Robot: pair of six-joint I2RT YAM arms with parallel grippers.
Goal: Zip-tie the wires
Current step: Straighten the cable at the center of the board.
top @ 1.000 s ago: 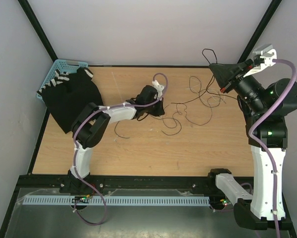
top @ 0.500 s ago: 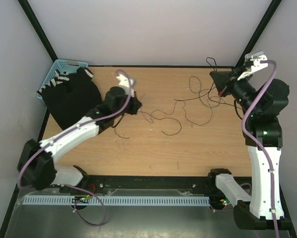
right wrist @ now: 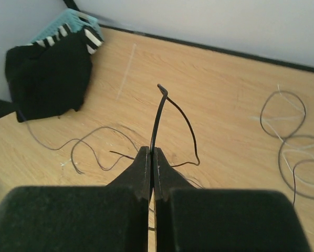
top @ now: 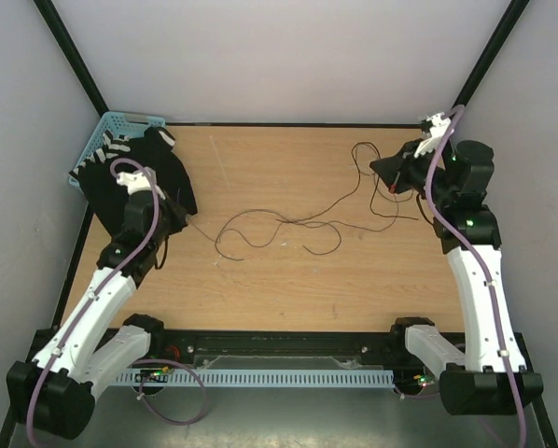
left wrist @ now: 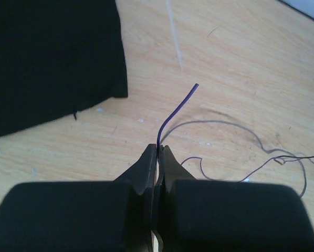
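The wires are thin black strands strung across the middle of the table, with looser loops at the back right. My left gripper sits by the black cloth's edge, shut on one wire end, which pokes out past the tips. My right gripper is raised at the back right and shut on another wire end. More strands lie on the wood in the left wrist view and the right wrist view. The zip tie is a faint white strip lying on the table behind the wires; it also shows in both wrist views.
A black cloth with white stripes lies at the back left, partly over a teal basket. Black frame posts stand at both back corners. The arm bases sit at the near edge.
My left gripper has swung from the table's middle back to the left by the cloth, drawing its wire along. The right gripper has moved forward and lower. The tangle is now stretched out between them.
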